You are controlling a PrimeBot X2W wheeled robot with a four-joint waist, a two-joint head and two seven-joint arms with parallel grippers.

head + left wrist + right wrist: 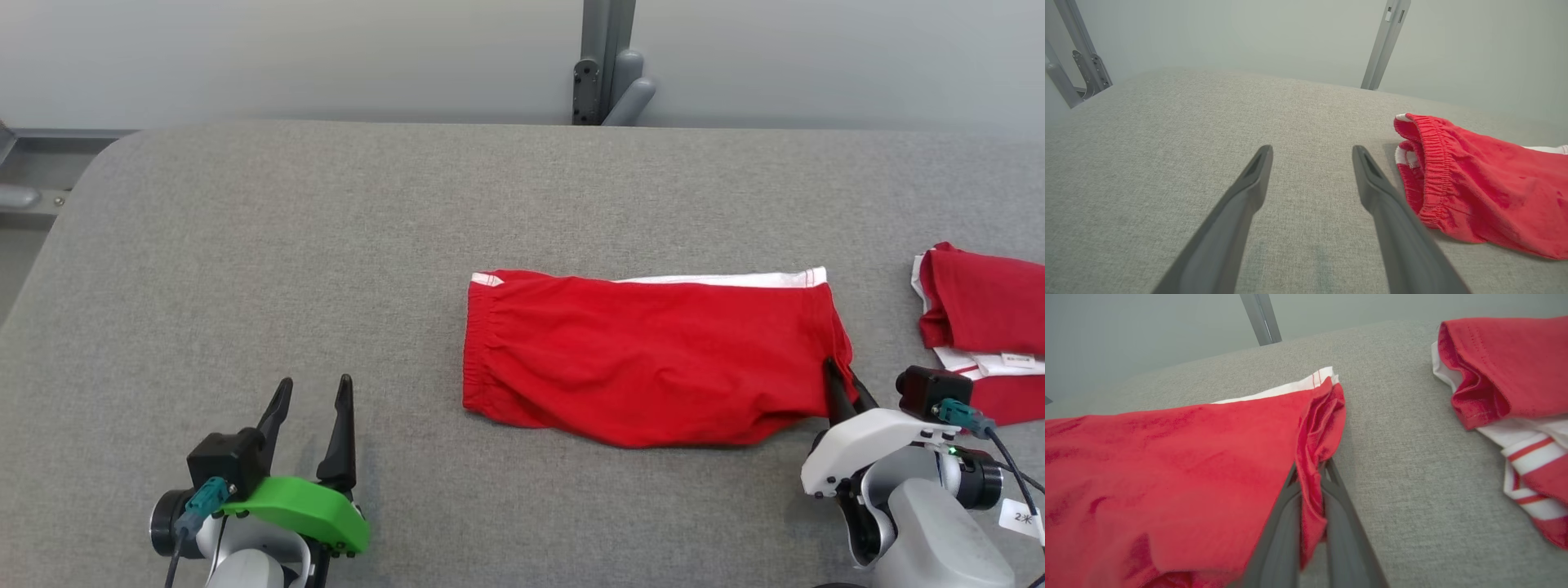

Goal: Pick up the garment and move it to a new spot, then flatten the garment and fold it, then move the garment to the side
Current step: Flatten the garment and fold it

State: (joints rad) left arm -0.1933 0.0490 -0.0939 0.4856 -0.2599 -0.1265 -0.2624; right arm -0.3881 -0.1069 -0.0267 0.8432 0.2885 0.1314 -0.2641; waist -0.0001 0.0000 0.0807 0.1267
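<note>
The garment (645,359) is a pair of red shorts with a white band, folded flat across the middle of the grey table (326,245). My right gripper (845,384) is shut on the garment's right edge; the right wrist view shows a fold of red cloth (1312,486) pinched between its two fingers. My left gripper (314,396) stands open over bare table at the lower left, apart from the cloth. From the left wrist, the garment's elastic waistband (1429,163) lies just right of my open left gripper (1310,157).
A second red and white striped garment (984,327) lies folded at the table's right edge, close to my right arm; it also appears as red and white cloth (1515,396) in the right wrist view. A grey metal post (604,61) rises behind the table.
</note>
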